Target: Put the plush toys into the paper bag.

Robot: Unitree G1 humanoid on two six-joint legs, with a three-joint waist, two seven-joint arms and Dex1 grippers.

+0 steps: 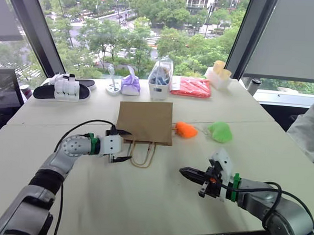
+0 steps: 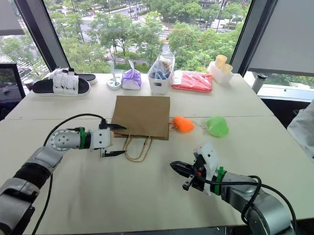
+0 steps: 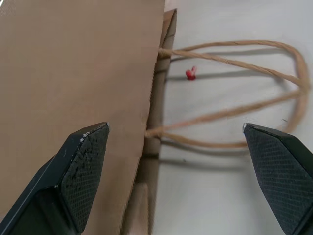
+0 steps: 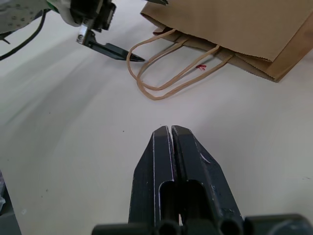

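Bag-opening step: our left claw (image 1: 123,145), spread wide, straddles the flat paper bag (image 1: 145,121) mouth; right claw (image 1: 188,173) clenched empty; plush toys (image 1: 186,129) await loading.

Bright, even daylight comes in through the windows (image 1: 135,32) at the far side, leaving the pale surface (image 1: 158,202) well lit with no strong glare. Shadows are soft: faint ones lie under the bag handles (image 3: 234,98) and beside the arms. The wrist views are sharp on the fingers (image 4: 168,171), while the window frames bow slightly toward the edges.
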